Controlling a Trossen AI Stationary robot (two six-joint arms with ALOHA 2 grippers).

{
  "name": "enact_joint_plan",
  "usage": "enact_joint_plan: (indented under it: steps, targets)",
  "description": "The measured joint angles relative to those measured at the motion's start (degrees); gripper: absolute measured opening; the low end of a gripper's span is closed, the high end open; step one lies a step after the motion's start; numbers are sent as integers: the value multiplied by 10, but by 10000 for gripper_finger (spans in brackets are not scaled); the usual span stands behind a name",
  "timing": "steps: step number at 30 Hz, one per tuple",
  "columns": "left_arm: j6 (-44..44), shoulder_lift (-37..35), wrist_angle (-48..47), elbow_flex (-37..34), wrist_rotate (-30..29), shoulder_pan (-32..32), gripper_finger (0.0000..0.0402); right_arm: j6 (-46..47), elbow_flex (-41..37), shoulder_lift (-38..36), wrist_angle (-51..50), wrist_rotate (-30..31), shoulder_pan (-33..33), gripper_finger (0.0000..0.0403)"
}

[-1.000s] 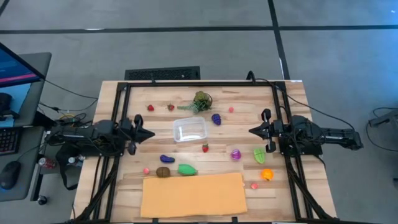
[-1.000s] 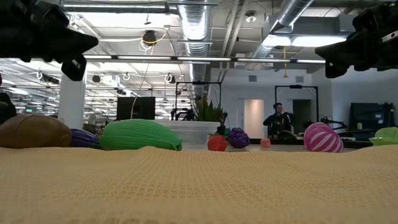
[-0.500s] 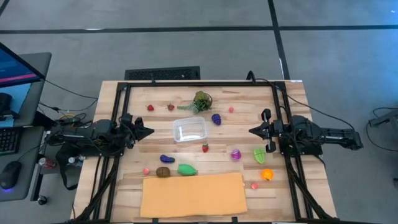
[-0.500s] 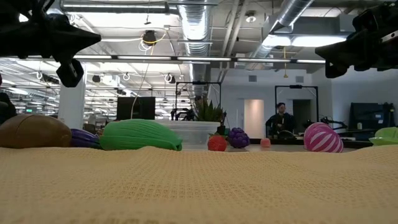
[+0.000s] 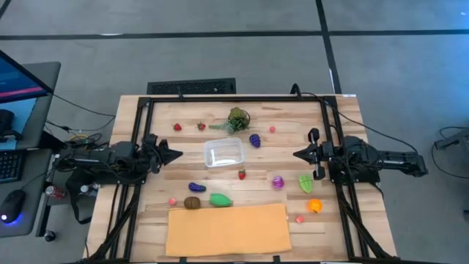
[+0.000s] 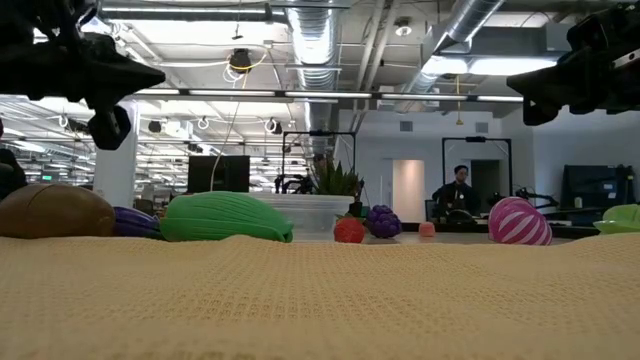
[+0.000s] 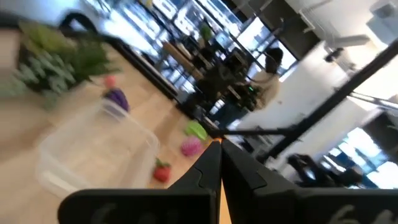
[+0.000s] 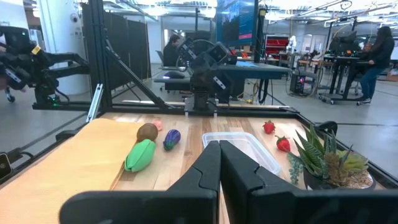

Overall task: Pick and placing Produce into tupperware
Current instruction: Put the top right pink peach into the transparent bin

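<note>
The tupperware (image 5: 223, 153) sat near the middle of the wooden table (image 5: 344, 110), with nothing visible inside it. Produce lay scattered around it: a strawberry (image 5: 242, 174) just at its five o'clock, purple grapes (image 5: 254, 140) at two o'clock, a green piece (image 5: 220, 199) and a brown piece (image 5: 192, 203) toward six o'clock, beside the tan mat (image 5: 227, 229). The leafy bunch (image 5: 236, 119) stood at twelve o'clock. The left gripper (image 5: 178, 155) hovered at nine o'clock of the tub, clenched on nothing; the right gripper (image 5: 297, 155) waited at three o'clock, likewise clenched and empty.
</note>
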Motion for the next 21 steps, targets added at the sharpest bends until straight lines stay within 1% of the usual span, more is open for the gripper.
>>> enact_joint_plan:
  steps: [3, 8, 12, 16, 21]
  targets:
    - [32, 0, 32, 0, 7, 0, 0, 0, 0, 0, 0, 0, 0, 0]
    - [131, 0, 156, 0, 59, 0, 0, 0, 0, 0, 0, 0, 0, 0]
    - [182, 0, 239, 0, 62, 0, 0, 0, 0, 0, 0, 0, 0, 0]
    - [177, 0, 277, 0, 33, 0, 0, 0, 0, 0, 0, 0, 0, 0]
    - [155, 0, 288, 0, 35, 0, 0, 0, 0, 0, 0, 0, 0, 0]
